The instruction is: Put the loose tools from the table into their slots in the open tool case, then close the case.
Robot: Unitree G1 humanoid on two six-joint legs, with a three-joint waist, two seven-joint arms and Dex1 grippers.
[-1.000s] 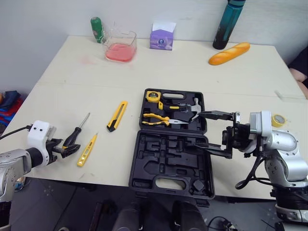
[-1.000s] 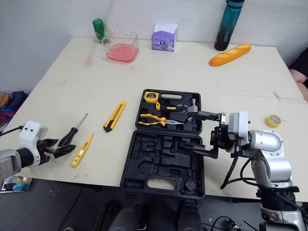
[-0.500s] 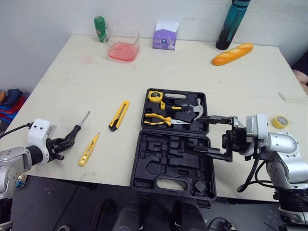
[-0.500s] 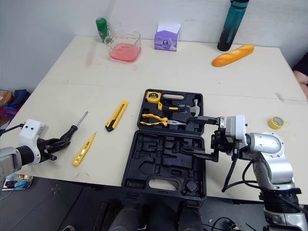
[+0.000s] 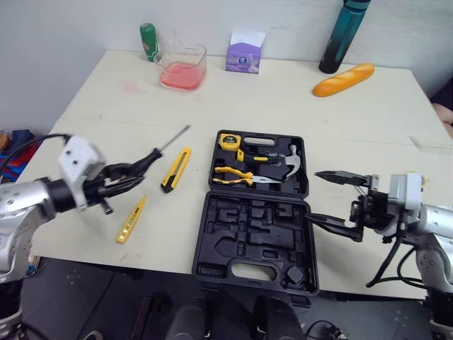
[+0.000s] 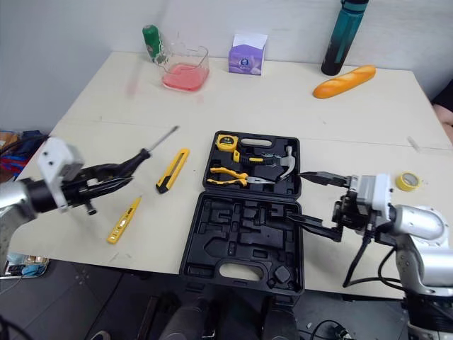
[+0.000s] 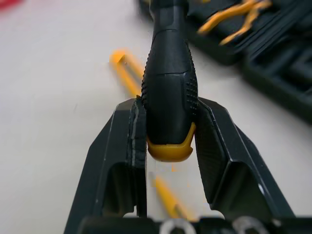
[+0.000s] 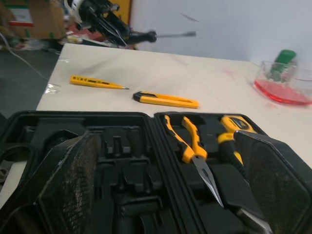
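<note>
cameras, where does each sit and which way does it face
Eye views: on the head, looking forward and down at the table and tool case; both arms show, left pincer and right pincer.
Left wrist view: on the left wrist, looking along its fingers, shut on the screwdriver, towards the case.
Right wrist view: on the right wrist, looking between its open fingers across the case to the utility knife.
All share the case.

Far off at 11 o'clock stands a green bottle (image 5: 148, 41), with a glass tub (image 5: 182, 67) of red liquid just beside it. A purple tissue box (image 5: 245, 52) sits at 12 and a teal bottle (image 5: 343, 35) at 1, with bread (image 5: 342, 79) near it. A tape roll (image 6: 407, 181) lies at 3.
</note>
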